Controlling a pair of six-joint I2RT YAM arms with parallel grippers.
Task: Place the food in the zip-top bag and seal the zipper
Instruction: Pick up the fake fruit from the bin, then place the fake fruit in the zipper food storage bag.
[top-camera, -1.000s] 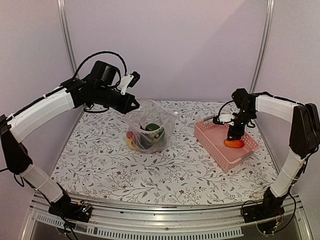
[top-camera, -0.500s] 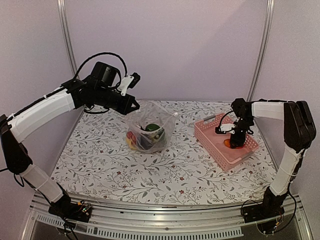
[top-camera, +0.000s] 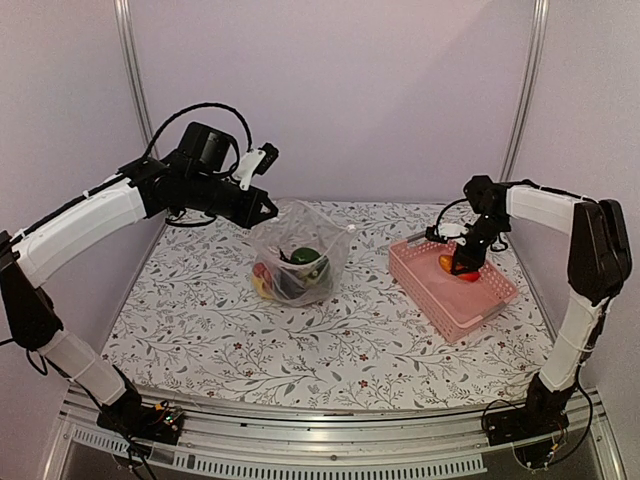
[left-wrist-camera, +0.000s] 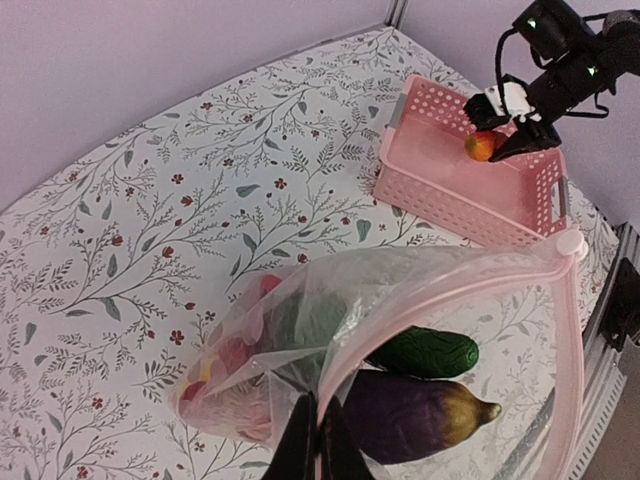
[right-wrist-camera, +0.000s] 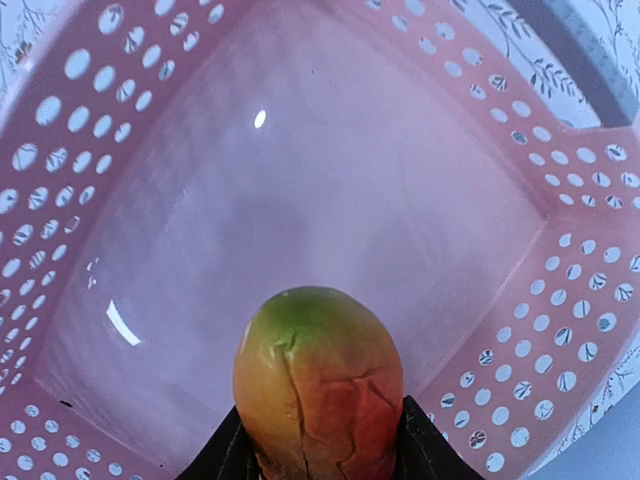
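Left hand (top-camera: 268, 207) is pinched tight on the zip-top bag (top-camera: 300, 255) at its upper left edge. It holds the mouth up so the zipper (left-wrist-camera: 572, 340) rim gapes wide for drop-ins. Inside the bag sit an eggplant (left-wrist-camera: 415, 415), a cucumber (left-wrist-camera: 425, 352) and some small red fruits (left-wrist-camera: 235, 385). Well right of the bag, the right hand (top-camera: 462, 264) is clamped around an orange-red fruit (right-wrist-camera: 318, 385), which looks lifted off the pink basket (top-camera: 425, 290) floor. My guess is it goes bagward next. Zipper isn't sealed yet.
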